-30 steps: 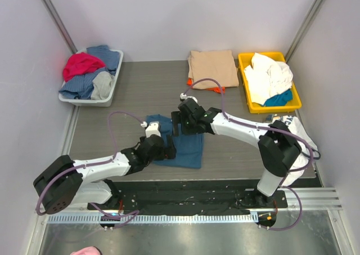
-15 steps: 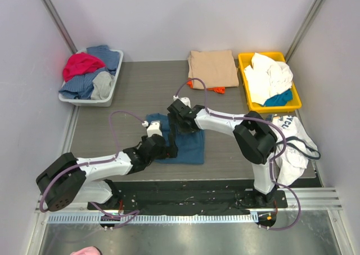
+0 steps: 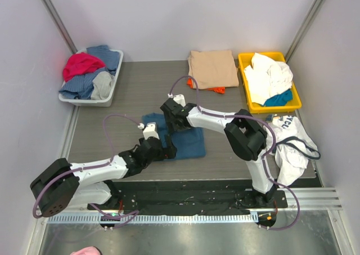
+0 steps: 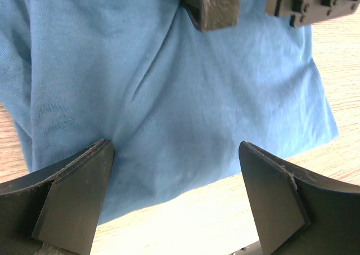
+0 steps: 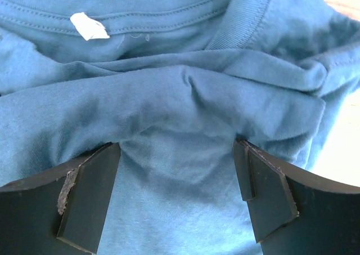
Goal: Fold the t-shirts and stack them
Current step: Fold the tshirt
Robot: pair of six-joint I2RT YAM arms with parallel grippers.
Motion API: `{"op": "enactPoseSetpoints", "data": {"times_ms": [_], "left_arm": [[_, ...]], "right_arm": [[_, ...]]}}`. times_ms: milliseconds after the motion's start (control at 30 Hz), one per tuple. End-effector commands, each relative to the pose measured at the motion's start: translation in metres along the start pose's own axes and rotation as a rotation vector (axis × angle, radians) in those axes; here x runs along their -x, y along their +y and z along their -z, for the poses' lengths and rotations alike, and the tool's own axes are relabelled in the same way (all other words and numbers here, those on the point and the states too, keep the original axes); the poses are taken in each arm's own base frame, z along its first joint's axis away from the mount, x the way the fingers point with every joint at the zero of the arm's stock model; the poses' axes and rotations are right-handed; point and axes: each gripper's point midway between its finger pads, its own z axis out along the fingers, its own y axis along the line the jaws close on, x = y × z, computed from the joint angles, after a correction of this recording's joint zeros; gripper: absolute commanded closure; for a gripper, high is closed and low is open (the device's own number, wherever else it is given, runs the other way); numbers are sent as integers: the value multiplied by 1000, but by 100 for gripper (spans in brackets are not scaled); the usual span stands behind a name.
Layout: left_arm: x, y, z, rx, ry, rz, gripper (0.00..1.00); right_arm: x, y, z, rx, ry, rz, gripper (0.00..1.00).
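While tan t-shirt overlies it, orange t-shirt peeks

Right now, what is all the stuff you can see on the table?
teal-blue t-shirt: 1, dark blue, middle of the table
tan t-shirt: 1, beige, folded, far centre
orange t-shirt: 1, orange, peeking out under the tan one
grey bin: 1, far left, holds pink, blue and grey clothes
yellow bin: 1, far right, holds white and teal clothes
white cloth: 1, right edge
left gripper: 1, black, open on the blue shirt
right gripper: 1, black, open near its collar
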Motion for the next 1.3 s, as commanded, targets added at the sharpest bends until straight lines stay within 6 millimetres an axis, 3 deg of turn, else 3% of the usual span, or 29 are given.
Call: {"op": "enactPoseSetpoints", "data": {"times_ms": [0,367,567,733,900,1133,1233,1267], "left_arm": [[-26,28,5,83,80,-19,0],[-32,37,8,107,94,-15,0],[-30,34,9,98,90,-22,0],[-1,12,22,51,35,-18,0],[35,3,44,24,-77,-5,0],[54,4,57,60,-102,-79,0],[57,0,57,49,-113,-75,0],[57,0,56,48,-113,-71,0]], "right_arm": [[17,-51,-33,-222,-62,-35,10],[49,-71,-47,-239,-101,-129,9],[62,-75,-29,-217,-139,-145,9],[56,-85,-13,-223,-145,-150,9],[41,-93,-1,-215,-132,-169,9],[9,-94,11,-143,-76,-169,10],[4,-94,29,-93,-78,-178,9],[10,-96,44,-70,-105,-191,10]]}}
